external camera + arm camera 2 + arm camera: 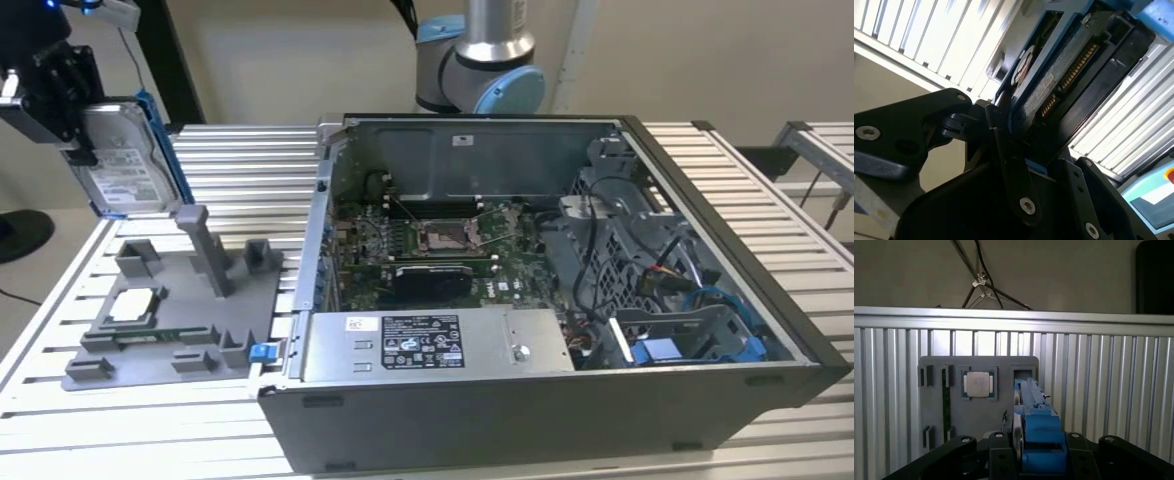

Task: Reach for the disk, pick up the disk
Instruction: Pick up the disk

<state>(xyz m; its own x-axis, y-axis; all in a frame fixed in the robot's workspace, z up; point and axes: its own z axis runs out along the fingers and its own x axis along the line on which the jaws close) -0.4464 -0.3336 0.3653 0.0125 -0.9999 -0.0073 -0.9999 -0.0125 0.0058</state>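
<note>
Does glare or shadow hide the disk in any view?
Exterior view: even light, the disk plain. Second wrist view: table slats glare white, the disk in shade. First wrist view: slats bright, its blue rail clear.

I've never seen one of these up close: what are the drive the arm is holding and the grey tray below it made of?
The disk, clamped in the gripper, looks like silvery metal with a dull sheen and a white paper label; its blue side rails look like moulded plastic. The grey tray is matte and uniform, probably plastic, perhaps printed.
</note>
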